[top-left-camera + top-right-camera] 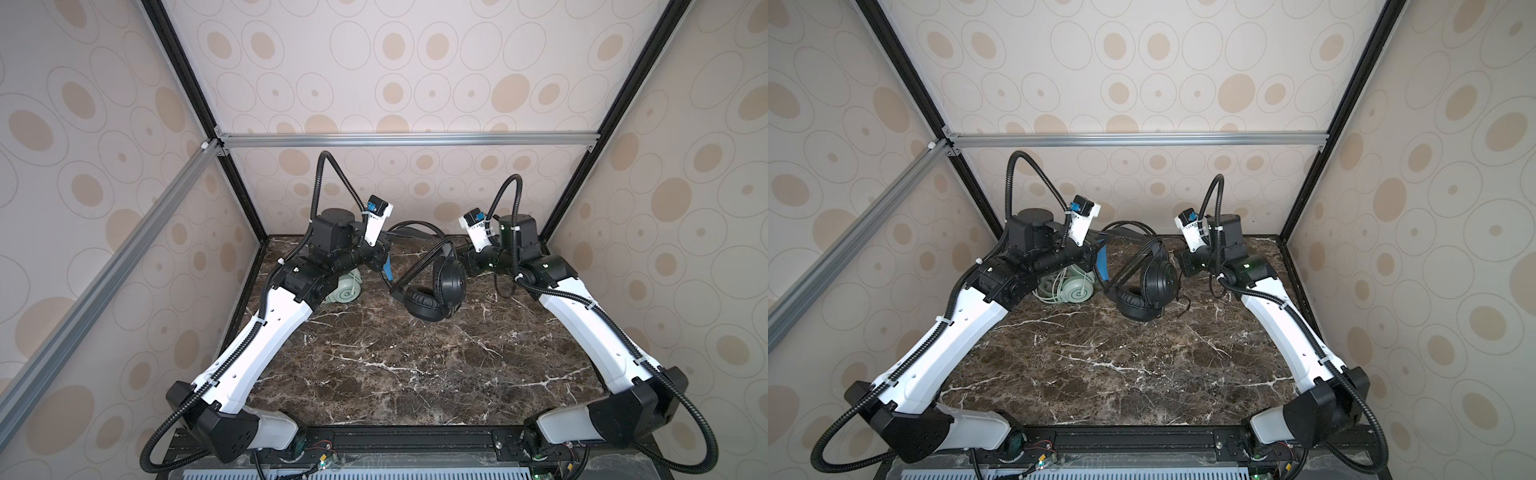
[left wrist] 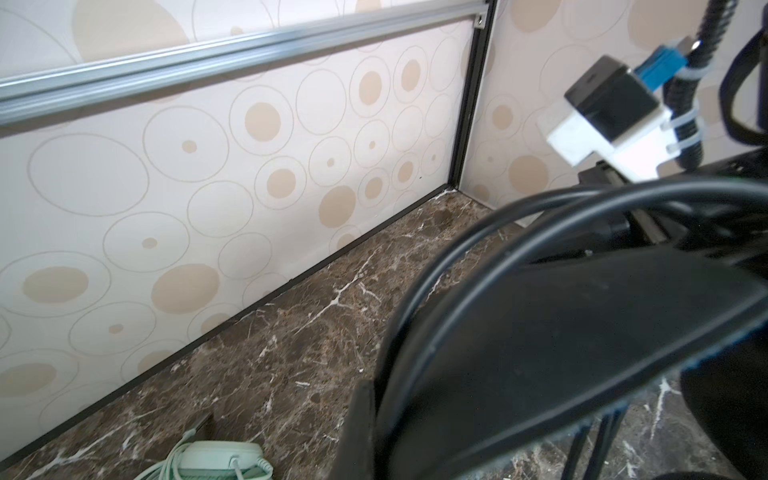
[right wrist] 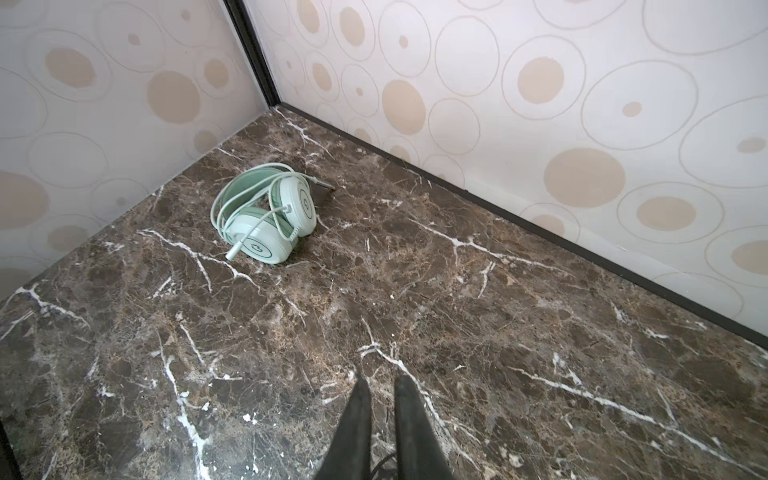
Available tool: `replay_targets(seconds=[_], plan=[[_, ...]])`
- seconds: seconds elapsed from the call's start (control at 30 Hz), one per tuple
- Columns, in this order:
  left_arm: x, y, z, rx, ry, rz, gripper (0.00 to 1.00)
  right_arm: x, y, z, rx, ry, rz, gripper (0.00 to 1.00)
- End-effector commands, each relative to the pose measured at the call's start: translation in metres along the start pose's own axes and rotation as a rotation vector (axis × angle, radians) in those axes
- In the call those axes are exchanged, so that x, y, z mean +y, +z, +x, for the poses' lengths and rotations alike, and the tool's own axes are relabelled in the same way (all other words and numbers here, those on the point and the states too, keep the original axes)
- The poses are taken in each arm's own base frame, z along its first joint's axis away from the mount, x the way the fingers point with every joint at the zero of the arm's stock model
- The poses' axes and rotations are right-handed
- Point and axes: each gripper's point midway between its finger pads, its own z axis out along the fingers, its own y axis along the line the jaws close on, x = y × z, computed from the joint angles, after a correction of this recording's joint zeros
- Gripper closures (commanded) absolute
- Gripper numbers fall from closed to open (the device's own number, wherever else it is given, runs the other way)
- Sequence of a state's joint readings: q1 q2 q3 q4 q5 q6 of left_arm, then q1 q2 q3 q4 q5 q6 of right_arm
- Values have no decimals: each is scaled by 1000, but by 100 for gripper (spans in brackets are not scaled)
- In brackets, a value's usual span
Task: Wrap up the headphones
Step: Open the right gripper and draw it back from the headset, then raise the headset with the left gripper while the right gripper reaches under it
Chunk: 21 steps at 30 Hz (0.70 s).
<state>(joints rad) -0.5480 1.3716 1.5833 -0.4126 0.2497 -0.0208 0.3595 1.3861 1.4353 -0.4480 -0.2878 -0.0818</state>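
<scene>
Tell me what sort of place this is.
Most likely a robot test booth rather than a home. Patterned wall panels in a metal frame box in a marble-look table. A left arm and a right arm are mounted at its front edge, near black headphones and green headphones.

On the surface (image 1: pixel 415 365), left end effector (image 1: pixel 388 254) and cable-wrapped headset (image 1: pixel 347 291) lie left of the propped-up headset (image 1: pixel 448 282), right end effector (image 1: pixel 465 259) right of it.

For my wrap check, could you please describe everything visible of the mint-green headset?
The mint-green headset looks plastic: white cup shells ringed in green, green cushions and band. It lies on the marble tabletop near the back left corner, its whitish cable looped around band and cups. Nothing else touches it.
</scene>
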Motion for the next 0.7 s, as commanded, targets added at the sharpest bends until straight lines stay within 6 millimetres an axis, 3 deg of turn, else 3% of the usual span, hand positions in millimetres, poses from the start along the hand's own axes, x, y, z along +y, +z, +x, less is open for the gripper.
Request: replay_targets(seconds=[0.0,0.33,0.67], plan=[[-15,-25,-50,-153,-43,74,100,9,-8,-23,-126,-5,-57,84],[-25,-38,-82,-244,-102,134,100,17,3,-14,-203,73,-126,83],[-29,-44,-99,-288,-132,169,100,23,9,5,-206,120,-168,71]])
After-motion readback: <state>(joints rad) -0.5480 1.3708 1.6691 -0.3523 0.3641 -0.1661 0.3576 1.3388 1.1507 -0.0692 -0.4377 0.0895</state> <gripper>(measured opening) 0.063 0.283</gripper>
